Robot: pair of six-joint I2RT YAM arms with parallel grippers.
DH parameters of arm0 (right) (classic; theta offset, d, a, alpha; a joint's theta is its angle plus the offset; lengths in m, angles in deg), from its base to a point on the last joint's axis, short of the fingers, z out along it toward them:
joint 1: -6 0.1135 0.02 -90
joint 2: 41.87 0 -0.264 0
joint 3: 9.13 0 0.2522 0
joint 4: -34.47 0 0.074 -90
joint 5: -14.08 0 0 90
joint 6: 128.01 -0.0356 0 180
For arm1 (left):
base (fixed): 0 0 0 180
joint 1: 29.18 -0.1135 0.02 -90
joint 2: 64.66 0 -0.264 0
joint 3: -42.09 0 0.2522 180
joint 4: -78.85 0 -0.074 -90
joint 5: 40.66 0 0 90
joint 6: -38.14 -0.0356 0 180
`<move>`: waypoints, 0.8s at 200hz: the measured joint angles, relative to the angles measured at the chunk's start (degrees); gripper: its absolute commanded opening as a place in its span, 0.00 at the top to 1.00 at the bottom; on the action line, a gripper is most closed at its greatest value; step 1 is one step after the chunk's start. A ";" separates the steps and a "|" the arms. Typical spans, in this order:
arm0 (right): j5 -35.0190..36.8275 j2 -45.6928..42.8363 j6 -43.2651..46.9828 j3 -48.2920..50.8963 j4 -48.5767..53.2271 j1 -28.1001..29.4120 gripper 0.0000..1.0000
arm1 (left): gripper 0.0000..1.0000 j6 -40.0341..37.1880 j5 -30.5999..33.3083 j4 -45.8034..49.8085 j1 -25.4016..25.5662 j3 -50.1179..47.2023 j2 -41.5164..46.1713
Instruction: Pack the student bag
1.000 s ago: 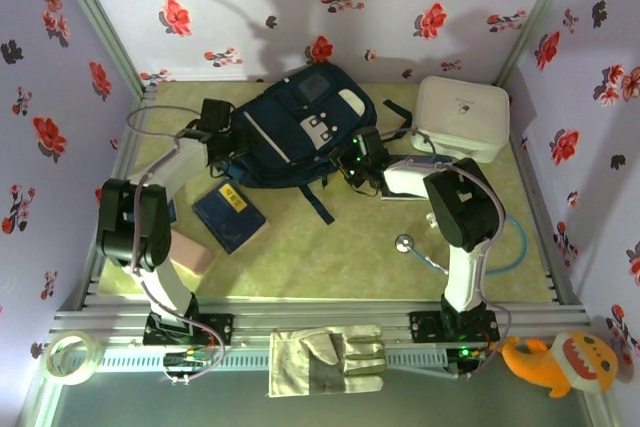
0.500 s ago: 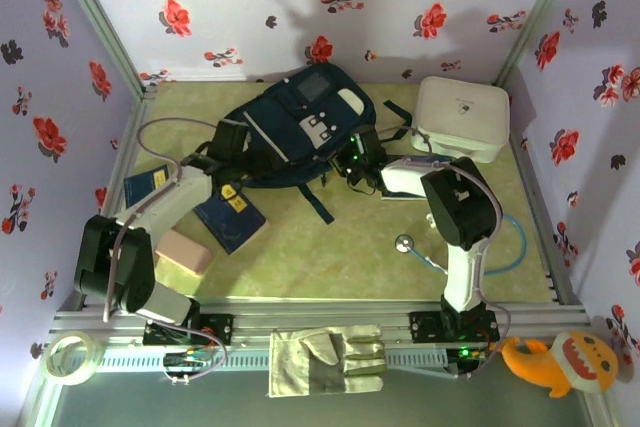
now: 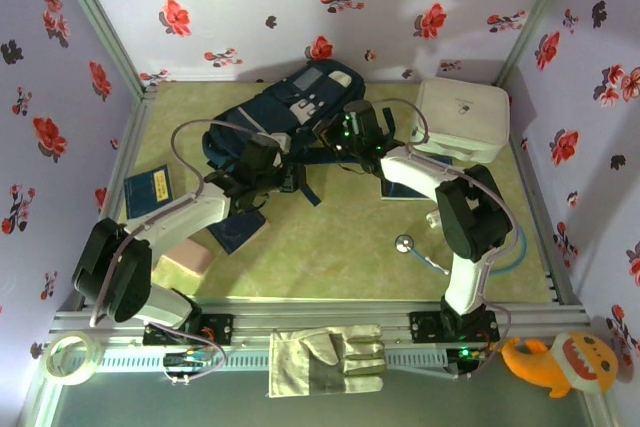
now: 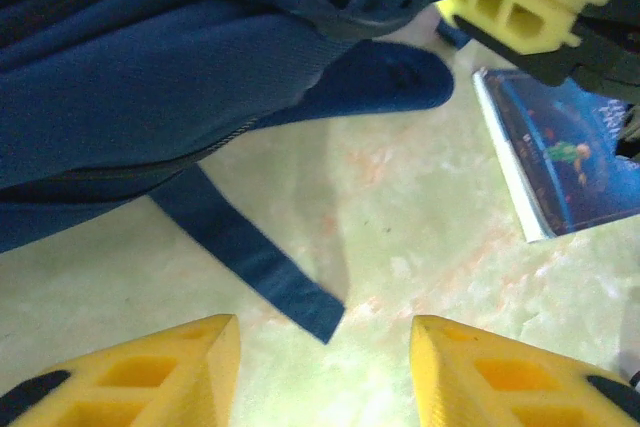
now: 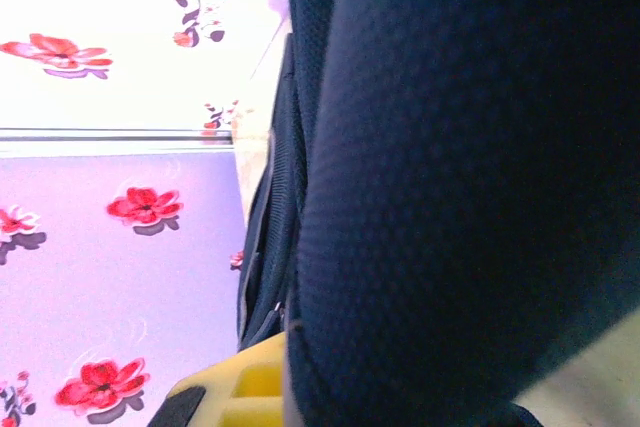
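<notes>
The large navy-blue fabric student bag [image 3: 300, 107] with white stripes lies at the far centre of the green table surface [image 3: 340, 257], left of the white rounded-square zip case [image 3: 460, 117]. The left gripper [image 3: 262, 160] sits at the near edge of the bag. In the left wrist view, the left gripper [image 4: 322, 352] has its yellow fingers [image 4: 150, 372] spread apart with nothing between them. They stand over bare table [image 4: 420, 247], with the bag body [image 4: 150, 67] just beyond them on the far side. A flat navy strap [image 4: 255, 257] runs from the bag and ends between and just ahead of the fingertips, apart from both. To the right lies a blue illustrated book [image 4: 560, 157], flat on the table. The right gripper [image 3: 345, 132] is at the bag's right edge, near the zip case. In the right wrist view, dark mesh fabric of the bag [image 5: 480, 197] presses close against one yellow finger [image 5: 235, 387]. The right gripper's fingers are clamped on the fabric.
</notes>
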 measured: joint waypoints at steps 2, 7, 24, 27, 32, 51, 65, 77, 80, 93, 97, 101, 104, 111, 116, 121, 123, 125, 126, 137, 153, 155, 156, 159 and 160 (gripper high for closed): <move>0.00 0.00 0.00 -0.22 0.07 0.02 0.98 | 0.58 -0.13 0.02 -0.24 0.04 0.00 0.00; 0.00 0.00 -0.04 -0.70 0.24 0.09 0.98 | 0.59 -0.70 0.04 -0.79 0.09 0.00 0.00; 0.00 0.00 -0.44 -1.97 0.63 0.35 0.98 | 0.62 -2.34 1.18 -2.45 0.20 0.00 -0.02; 0.00 -0.02 -0.52 -2.10 0.68 0.37 0.98 | 0.63 -2.71 1.42 -2.67 0.20 0.00 -0.02; 0.00 -0.07 -0.66 -2.27 0.79 0.46 0.97 | 0.64 -3.34 2.05 -3.21 0.20 0.00 -0.04; 0.07 -0.59 -1.49 -2.40 1.95 0.61 0.97 | 0.66 -5.66 3.91 -5.03 0.17 0.35 -0.81; 0.09 -1.25 -2.14 -2.38 3.26 0.61 0.97 | 0.69 -7.61 4.79 -5.84 0.11 1.44 -2.23; 0.31 -2.14 -2.56 -2.16 4.35 0.61 0.97 | 0.69 -9.27 5.29 -6.27 -0.20 2.69 -3.69; 0.28 -2.40 -2.62 -2.05 4.55 0.61 0.97 | 0.70 -9.60 5.38 -6.32 -0.22 2.97 -3.93; 0.46 -4.07 -3.43 -0.94 4.96 0.66 0.97 | 0.73 -11.34 5.68 -6.23 -0.74 4.37 -5.07; 0.59 -4.57 -3.52 -0.57 5.07 0.68 0.97 | 0.74 -11.76 5.90 -6.21 -0.96 4.85 -5.46; 0.68 -5.09 -3.67 -0.20 5.16 0.68 0.97 | 0.77 -12.24 5.99 -5.99 -1.11 5.33 -5.73; 0.83 -5.57 -3.91 0.22 5.33 0.72 0.97 | 0.77 -12.48 6.03 -5.84 -1.29 5.73 -5.97; 1.11 -6.51 -4.07 1.07 5.44 0.72 0.98 | 0.78 -13.16 5.99 -5.49 -1.64 6.58 -6.43; 1.33 -7.23 -4.20 1.70 5.60 0.74 0.98 | 0.78 -13.68 5.97 -5.22 -1.86 7.17 -6.67; 1.60 -7.82 -4.48 2.32 5.68 0.76 0.99 | 0.79 -14.19 5.90 -4.98 -1.97 7.65 -6.78; 1.81 -8.13 -4.52 2.60 5.73 0.76 0.99 | 0.79 -14.34 5.90 -4.94 -2.05 7.82 -6.80; 1.95 -8.33 -4.57 2.86 5.73 0.76 0.99 | 0.79 -14.53 5.79 -4.92 -2.08 7.93 -6.80; 1.97 -8.39 -4.61 2.95 5.75 0.79 0.99 | 0.79 -14.67 5.73 -4.90 -2.08 8.00 -6.80; 2.89 -10.03 -4.96 4.63 5.84 0.85 0.99 | 0.80 -15.58 5.33 -4.85 -2.14 8.39 -6.78; 4.13 -11.91 -5.16 6.71 5.90 0.98 0.99 | 0.81 -16.76 4.17 -4.85 -2.14 8.48 -6.78; 4.26 -12.15 -5.18 6.97 5.92 1.01 0.99 | 0.81 -16.94 3.89 -4.87 -2.14 8.48 -6.78; 4.37 -12.24 -5.18 7.08 5.92 1.03 0.99 | 0.81 -17.00 3.82 -4.87 -2.14 8.48 -6.78; 4.70 -12.59 -5.27 7.41 5.95 1.09 0.99 | 0.81 -17.11 3.56 -4.87 -2.14 8.48 -6.78; 4.76 -12.68 -5.29 7.50 5.95 1.11 0.99 | 0.81 -17.16 3.50 -4.87 -2.14 8.48 -6.78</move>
